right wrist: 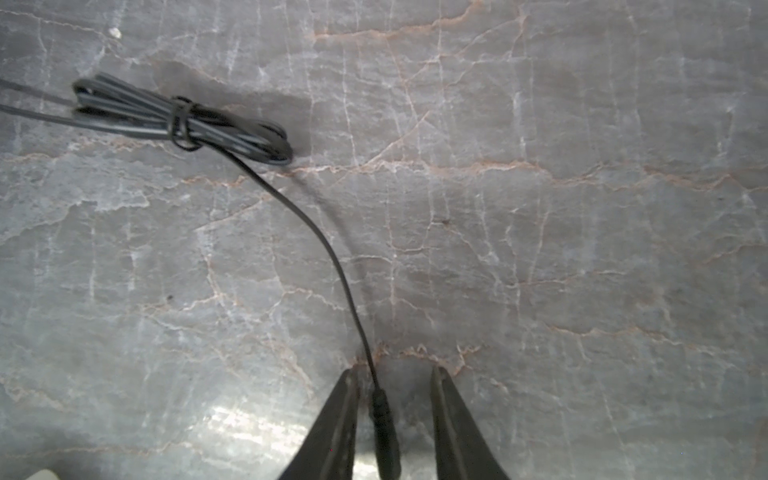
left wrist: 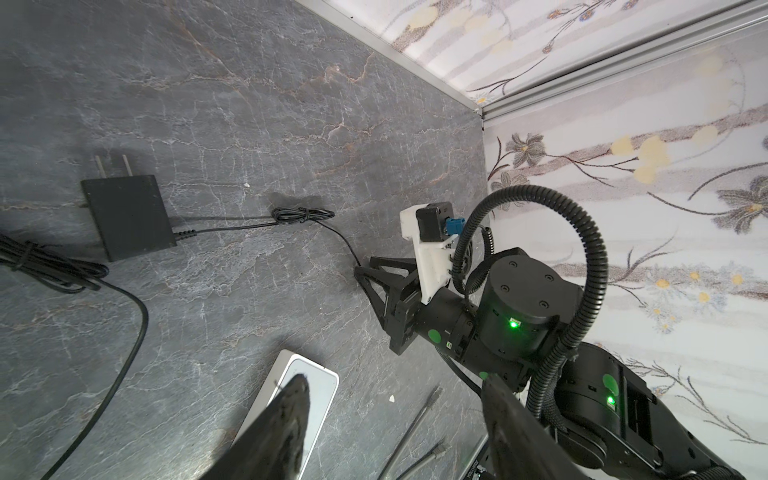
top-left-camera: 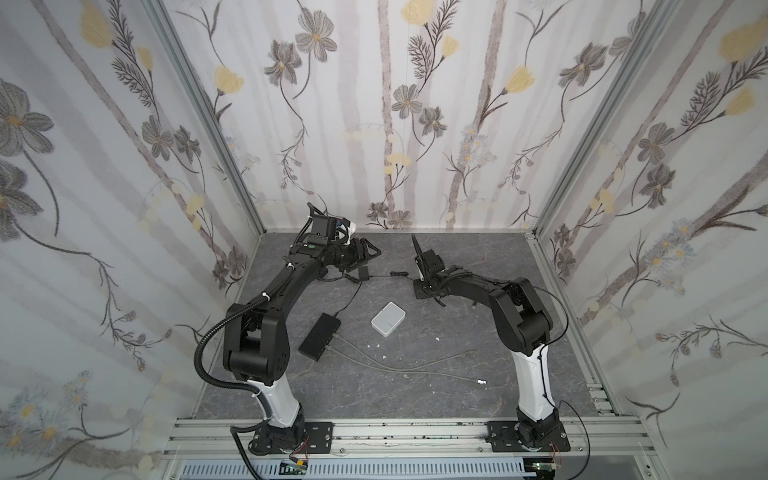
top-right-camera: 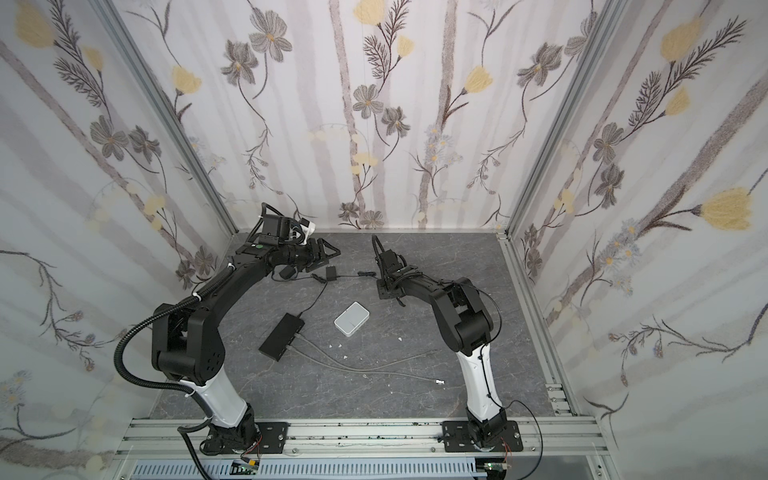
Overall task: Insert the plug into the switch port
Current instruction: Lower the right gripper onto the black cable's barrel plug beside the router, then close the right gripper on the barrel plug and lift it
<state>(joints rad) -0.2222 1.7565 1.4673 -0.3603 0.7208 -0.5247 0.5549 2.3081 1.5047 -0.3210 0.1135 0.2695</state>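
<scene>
The plug [right wrist: 384,424], a black barrel on a thin black cable [right wrist: 324,245], lies on the table between the jaws of my right gripper [right wrist: 394,376]. The jaws stand open on either side of it, with a gap showing at each side. In both top views this gripper [top-left-camera: 417,284] [top-right-camera: 379,284] reaches down at the middle back. The switch [top-left-camera: 320,336] [top-right-camera: 282,336] is a flat black box nearer the front left, its ports too small to make out. My left gripper [top-left-camera: 376,251] [left wrist: 394,379] hangs open and empty, clear of the table.
The plug's cable runs through a tied bundle [left wrist: 303,214] to a black power adapter [left wrist: 129,216]. A white box [top-left-camera: 388,318] lies right of the switch. Grey network cables [top-left-camera: 415,365] trail from the switch towards the front right. A second black cable bundle [left wrist: 41,266] lies further left.
</scene>
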